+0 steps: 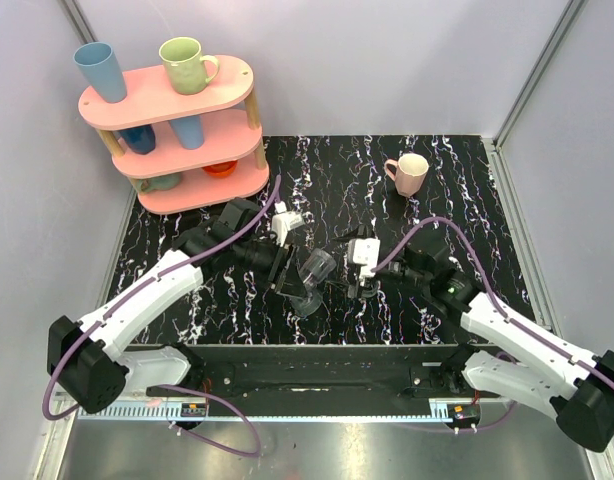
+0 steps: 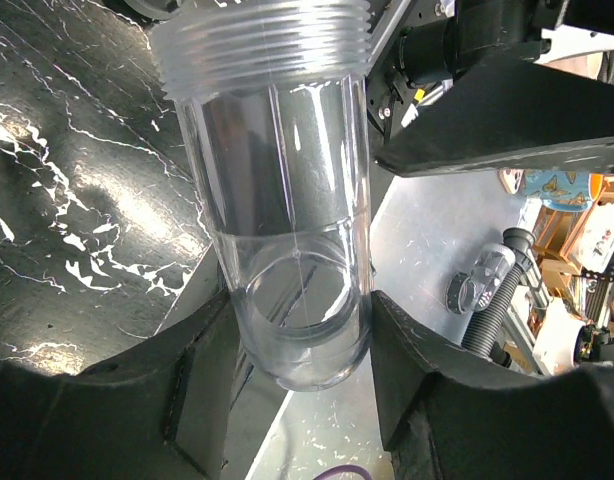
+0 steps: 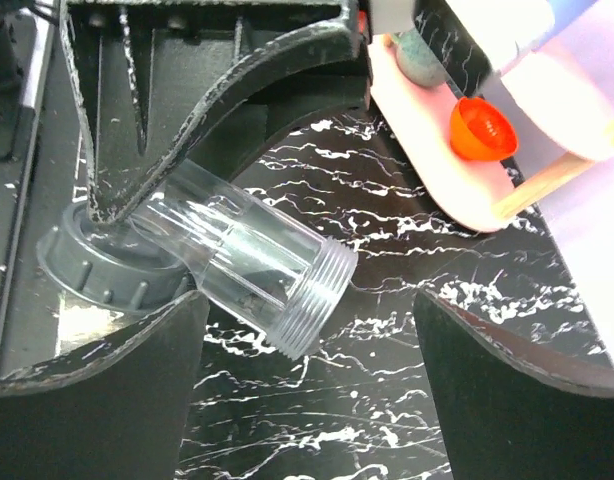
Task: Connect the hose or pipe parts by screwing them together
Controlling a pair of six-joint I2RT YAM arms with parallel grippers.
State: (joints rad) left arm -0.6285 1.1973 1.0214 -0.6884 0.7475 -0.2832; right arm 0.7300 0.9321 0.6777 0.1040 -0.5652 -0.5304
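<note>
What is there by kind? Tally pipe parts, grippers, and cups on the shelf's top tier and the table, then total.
Pipe parts: 2 (clear tube, grey ring fitting)
Grippers: 2 (left gripper, right gripper)
Cups: 3 (blue cup, green mug, pink mug)
Total: 7

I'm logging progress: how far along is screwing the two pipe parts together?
Done: the left gripper clamps the clear tube, holding it tilted. In hand: the right gripper, open and empty, faces the tube's threaded end, which is bare. Left: the grey ring, sitting by the tube's plain end, must be picked up and screwed onto those threads.
</note>
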